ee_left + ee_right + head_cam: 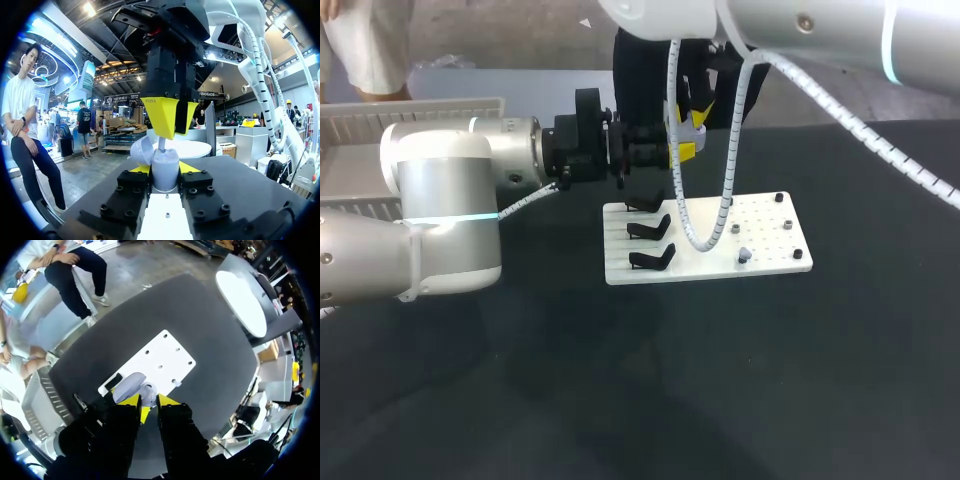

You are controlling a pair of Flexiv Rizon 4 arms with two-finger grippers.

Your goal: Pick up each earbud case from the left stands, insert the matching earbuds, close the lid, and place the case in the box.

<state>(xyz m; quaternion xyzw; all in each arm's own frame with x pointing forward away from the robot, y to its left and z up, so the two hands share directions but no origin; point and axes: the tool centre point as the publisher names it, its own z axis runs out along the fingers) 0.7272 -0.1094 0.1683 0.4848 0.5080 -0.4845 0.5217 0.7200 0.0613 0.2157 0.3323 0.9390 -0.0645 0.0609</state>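
The dark table (820,380) carries one white board (760,235). My right arm's coiled cable (701,244) crosses in front of its middle, right of three black stands (648,230); five small pegs (787,224) are hard to make out. Beyond the board, my left gripper (164,169) clamps the open earbud case (165,175), and my right gripper (167,120) pinches one earbud (161,143) at its mouth.

Head camera's high behind, looking down over the table (770,380), well back. Left wrist camera looks out level, tight on the earbud case (165,167); right wrist camera stares straight down on that same case, sharing the white board (165,357) with the head view.
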